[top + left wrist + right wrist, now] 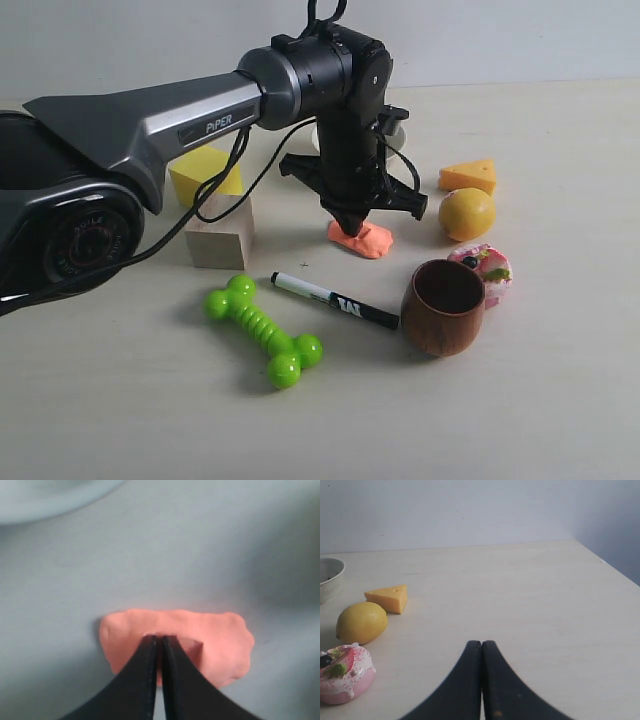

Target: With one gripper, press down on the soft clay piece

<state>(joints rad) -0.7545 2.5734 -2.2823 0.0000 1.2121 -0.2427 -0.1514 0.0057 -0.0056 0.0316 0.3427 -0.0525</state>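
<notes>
The left gripper (352,226), fingers shut tight against each other, sets its tips on the soft clay piece (368,241), which lies on the pale table (560,400) between a wooden block (220,238) and a lemon (466,213) (a black marker (335,300) lies just in front, apart from it). The right gripper (481,647), likewise closed tip to tip, hangs over the table

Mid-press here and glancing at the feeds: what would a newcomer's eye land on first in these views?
The left claw, shut to a point, stands tip-down on the orange clay lump in the middle of the table, and its tips appear to dent it in the wrist view. Next comes the bright green toy bone in front, beside a black marker and a brown cup. The right claw is shut too, holding nothing.
</notes>
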